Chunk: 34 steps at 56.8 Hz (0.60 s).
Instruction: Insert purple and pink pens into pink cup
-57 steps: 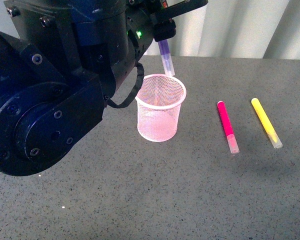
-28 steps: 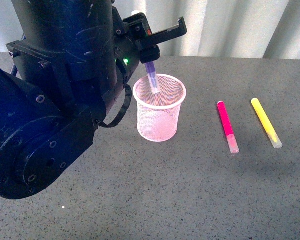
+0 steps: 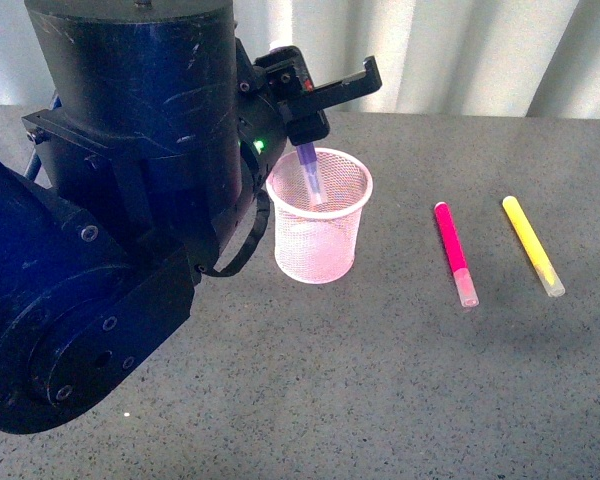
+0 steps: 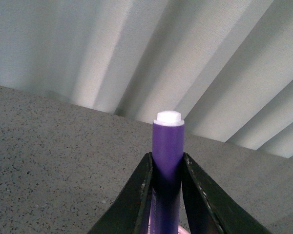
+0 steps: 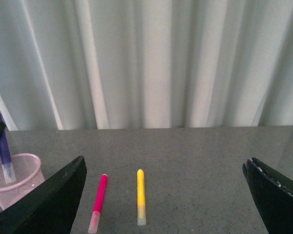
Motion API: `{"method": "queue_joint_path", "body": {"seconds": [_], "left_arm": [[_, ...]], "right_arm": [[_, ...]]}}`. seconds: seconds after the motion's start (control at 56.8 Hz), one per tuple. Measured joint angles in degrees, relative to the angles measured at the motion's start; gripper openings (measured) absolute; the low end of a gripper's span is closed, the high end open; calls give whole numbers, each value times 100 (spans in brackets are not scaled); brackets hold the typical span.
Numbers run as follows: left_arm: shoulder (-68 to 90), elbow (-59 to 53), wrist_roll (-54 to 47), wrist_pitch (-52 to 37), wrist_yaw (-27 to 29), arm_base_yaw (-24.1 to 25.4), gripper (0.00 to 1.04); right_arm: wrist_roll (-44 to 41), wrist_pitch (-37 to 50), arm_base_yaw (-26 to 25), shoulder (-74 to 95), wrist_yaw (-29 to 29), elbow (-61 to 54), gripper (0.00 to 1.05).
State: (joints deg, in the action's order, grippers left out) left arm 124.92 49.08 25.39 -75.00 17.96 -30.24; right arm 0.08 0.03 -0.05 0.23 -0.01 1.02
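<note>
On the left, the left gripper [image 3: 306,138] is clamped on the purple pen [image 3: 311,172]. In the left wrist view the 2 jaws press the barrel a little below its white end plug. The pen hangs nearly upright, with its clear cap inside the mouth of the pink cup [image 3: 316,248]. Whether the tip touches the bottom I cannot tell, because the front view is not sharp enough there. The cup stands upright on the grey table [image 3: 380,380]. It looks like thin, light wire mesh, so I judge that a side push from the pen could slide or tip it. To the right, well apart from the cup, the pink pen [image 3: 450,240] lies flat, and the yellow pen [image 3: 528,240] lies near it, not touching. The pink pen is probably light, stiff and smooth — it may roll — so a hold across the middle of the barrel seems best. The right gripper [image 5: 164,161] has its jaws wide apart and holds nothing.
</note>
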Motion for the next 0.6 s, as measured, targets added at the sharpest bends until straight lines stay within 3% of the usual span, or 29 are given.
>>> {"method": "queue_joint_path", "body": {"seconds": [0.158,0.335,0.599], "left_arm": [[-168,-140,66,90,-105,20,66],[-778,-343,81,603,-258,216,98],[-2461,-623,-94,2295,-1593,1064,98]], "right_arm": [[0,0,0,0,0,0,98],[0,0,0,0,0,0,98],[0,0,0,0,0,0,98]]}}
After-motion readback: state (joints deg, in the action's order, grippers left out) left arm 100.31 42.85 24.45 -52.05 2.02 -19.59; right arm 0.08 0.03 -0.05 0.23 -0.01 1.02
